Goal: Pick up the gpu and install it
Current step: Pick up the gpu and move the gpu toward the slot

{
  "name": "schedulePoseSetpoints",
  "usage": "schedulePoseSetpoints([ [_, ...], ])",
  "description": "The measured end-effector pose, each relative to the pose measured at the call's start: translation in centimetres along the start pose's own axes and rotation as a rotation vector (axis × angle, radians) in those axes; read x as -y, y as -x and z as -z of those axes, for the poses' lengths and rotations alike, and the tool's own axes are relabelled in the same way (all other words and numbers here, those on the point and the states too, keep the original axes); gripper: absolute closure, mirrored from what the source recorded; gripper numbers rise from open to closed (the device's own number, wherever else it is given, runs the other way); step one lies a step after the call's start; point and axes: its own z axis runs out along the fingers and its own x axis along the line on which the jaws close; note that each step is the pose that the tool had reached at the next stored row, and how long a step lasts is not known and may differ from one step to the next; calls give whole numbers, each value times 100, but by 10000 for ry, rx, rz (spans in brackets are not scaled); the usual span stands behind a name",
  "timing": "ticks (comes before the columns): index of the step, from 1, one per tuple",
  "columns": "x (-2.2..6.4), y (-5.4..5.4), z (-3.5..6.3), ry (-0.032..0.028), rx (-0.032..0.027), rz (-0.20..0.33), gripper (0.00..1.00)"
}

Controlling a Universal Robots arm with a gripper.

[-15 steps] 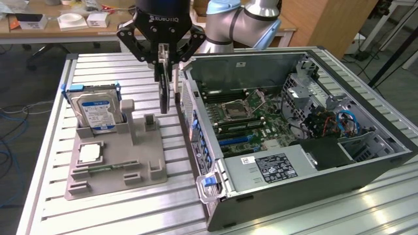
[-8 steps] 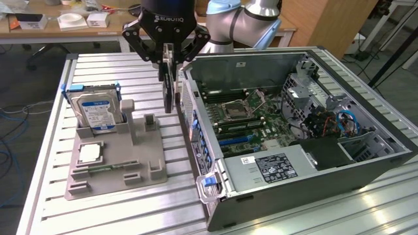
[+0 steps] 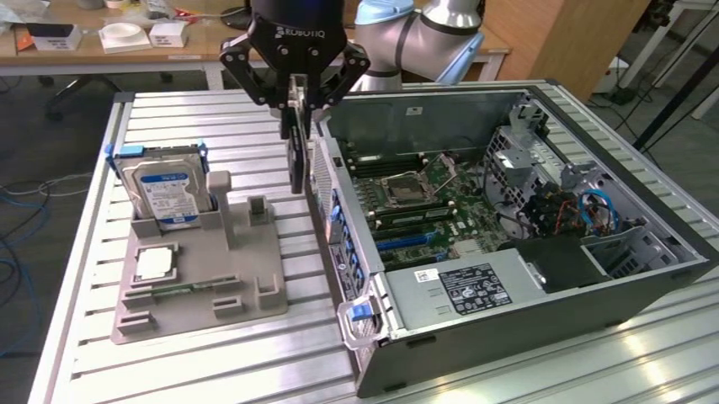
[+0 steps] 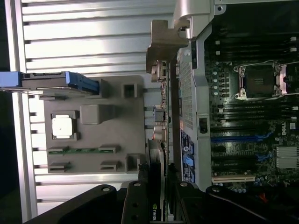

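Gripper: the black gripper hangs over the table, and its two fingers press on the gpu from both sides, so it is pinching the card
Gpu: the gpu is a thin dark card, up in the air, standing on its edge and hanging down from the gripper
Where the gpu is: between the gray holder and the computer case, just beside the outer wall of the case and not inside it; I cannot tell if it touches that wall
Bracket: the shiny metal bracket is at the far end of the card, away from the fingers
Gray holder: the gray holder lies flat on the table, on the exterior view's left of the card
Hard drive: a silver hard drive with a blue and white label stands up in the holder
Chip: a small square chip lies flat in the holder
Memory stick: a thin green memory stick lies in the holder near the chip
Computer case: the big computer case lies on its side with the top open
Board: the green board is inside the case, with a square socket and blue slots on it
Table: the table is made of long silver metal strips
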Motion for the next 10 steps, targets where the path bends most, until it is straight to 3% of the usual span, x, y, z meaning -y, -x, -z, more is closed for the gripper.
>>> schedulePoseSetpoints([
  [10,-6,84,3,0,0,0,74],
])
